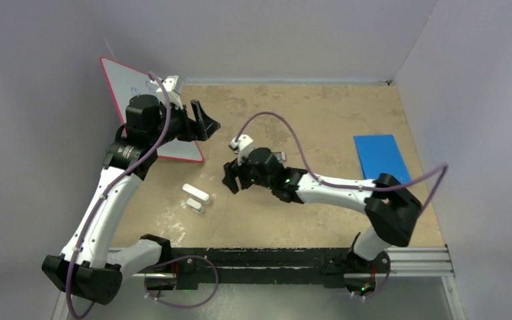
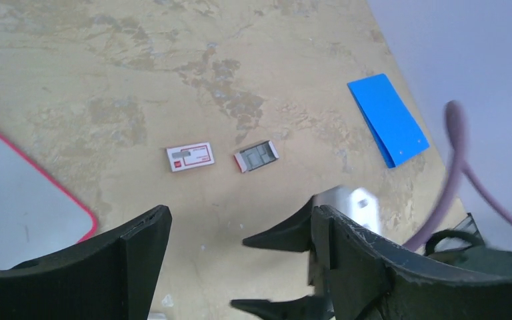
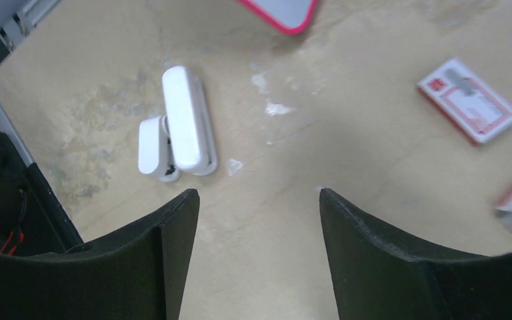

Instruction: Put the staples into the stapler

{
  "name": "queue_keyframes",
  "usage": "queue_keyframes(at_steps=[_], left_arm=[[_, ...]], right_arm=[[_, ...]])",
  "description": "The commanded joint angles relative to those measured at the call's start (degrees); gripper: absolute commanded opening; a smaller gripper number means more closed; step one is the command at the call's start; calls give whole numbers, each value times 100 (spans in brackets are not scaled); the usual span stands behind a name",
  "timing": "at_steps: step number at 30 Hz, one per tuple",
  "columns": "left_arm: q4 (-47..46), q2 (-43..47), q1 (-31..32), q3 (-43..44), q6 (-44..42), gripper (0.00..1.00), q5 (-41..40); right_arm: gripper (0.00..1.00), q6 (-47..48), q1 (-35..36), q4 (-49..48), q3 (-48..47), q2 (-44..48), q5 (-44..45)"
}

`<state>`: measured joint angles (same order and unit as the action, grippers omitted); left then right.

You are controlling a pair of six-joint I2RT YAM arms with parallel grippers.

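Note:
The stapler is white and lies on the table as two bars side by side; in the right wrist view it is ahead of my fingers to the left. The staples are a dark grey block in a small open tray, next to the red-and-white box. In the top view they are partly hidden behind the right arm. My left gripper is open and empty, raised near the whiteboard; its fingers frame the table. My right gripper is open and empty, just right of the stapler, low over the table.
A whiteboard with a red rim leans at the back left. A blue folder lies at the right. The red-and-white box lies behind my right gripper. Grey walls close the table in.

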<state>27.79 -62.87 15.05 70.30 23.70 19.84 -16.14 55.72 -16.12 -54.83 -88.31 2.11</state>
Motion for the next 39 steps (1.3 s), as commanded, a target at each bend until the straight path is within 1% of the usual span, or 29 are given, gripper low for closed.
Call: queue_keyframes(at_steps=[1,4,7,12,13,15,22,26,29,31,35,39], left_arm=[[359,504,-2,149,-216,78,-471],[433,712,-2,104,-242,78,-684],[428,828,-2,-5,-165,78,-827],[205,928,-2,-271,-3,78,-782],[212,919,-2,-273,6,78,-803],[226,921,-2,-278,66,76,-989],[43,1124,-2,-359,139,76,-1517],[34,1249,-2,-392,242,75,-2111],[41,1326,-2,-420,257,75,-2521],[41,1347,-2,-436,243,75,-2617],[58,1318,-2,-438,231,75,-2523],[176,1246,-2,-393,275,75,-2364]], right_arm=[[69,4,764,146,-868,-750,706],[70,32,1101,405,-1431,-1354,914],[68,1,1252,574,-1815,-1873,1030],[50,-180,1316,709,-2170,-2277,1460],[48,-199,1330,715,-2188,-2305,1535],[47,-241,1352,690,-2163,-2351,1663],[52,-147,1376,575,-2181,-2552,1380],[52,-126,1376,557,-2251,-2706,1256],[49,-122,1377,536,-2299,-2797,1207],[47,-127,1377,479,-2328,-2832,1216],[43,-126,1379,426,-2411,-2911,1239],[31,-186,1376,300,-2342,-2873,1399]])
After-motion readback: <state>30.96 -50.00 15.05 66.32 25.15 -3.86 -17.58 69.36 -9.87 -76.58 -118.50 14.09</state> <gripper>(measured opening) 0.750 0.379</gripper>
